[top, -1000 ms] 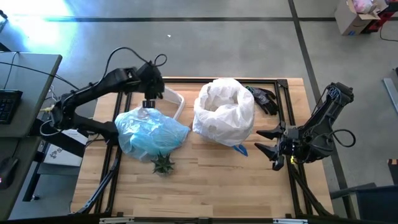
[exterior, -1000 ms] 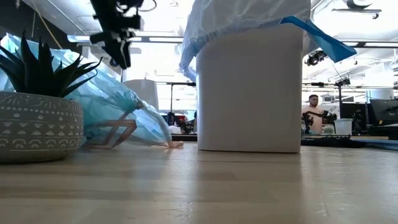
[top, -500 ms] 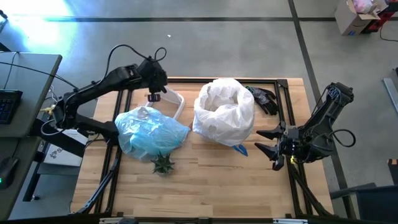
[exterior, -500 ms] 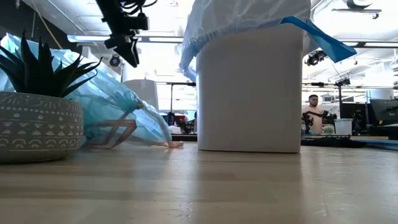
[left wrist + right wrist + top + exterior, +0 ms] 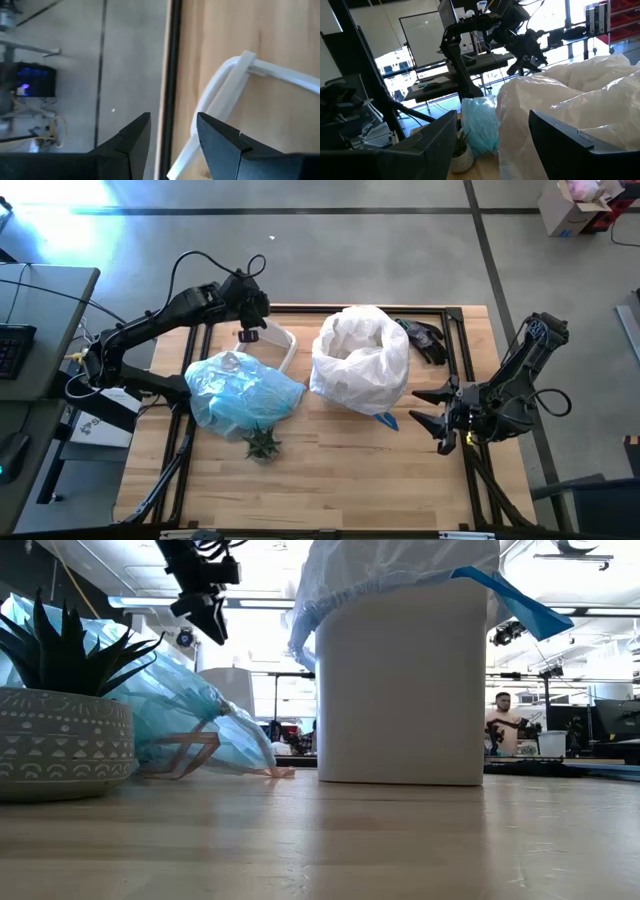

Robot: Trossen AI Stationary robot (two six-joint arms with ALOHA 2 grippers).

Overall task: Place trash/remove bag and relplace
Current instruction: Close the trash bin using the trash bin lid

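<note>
Both arms (image 5: 150, 330) are dark, jointed tubes with looping black cables. Each gripper ends in two angular black fingers (image 5: 220, 142); a small yellow mark sits behind the right jaws.

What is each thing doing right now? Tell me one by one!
White bin: standing upright, lined with a fresh bag.
Blue bag: out of the bin, lying bunched on the table.
White frame: lying flat near the table's far edge.
Potted plant: upright, beside the blue bag.
Left gripper: raised above the white frame, jaws open, empty.
Right gripper: waiting beside the bin, jaws open, empty.
</note>
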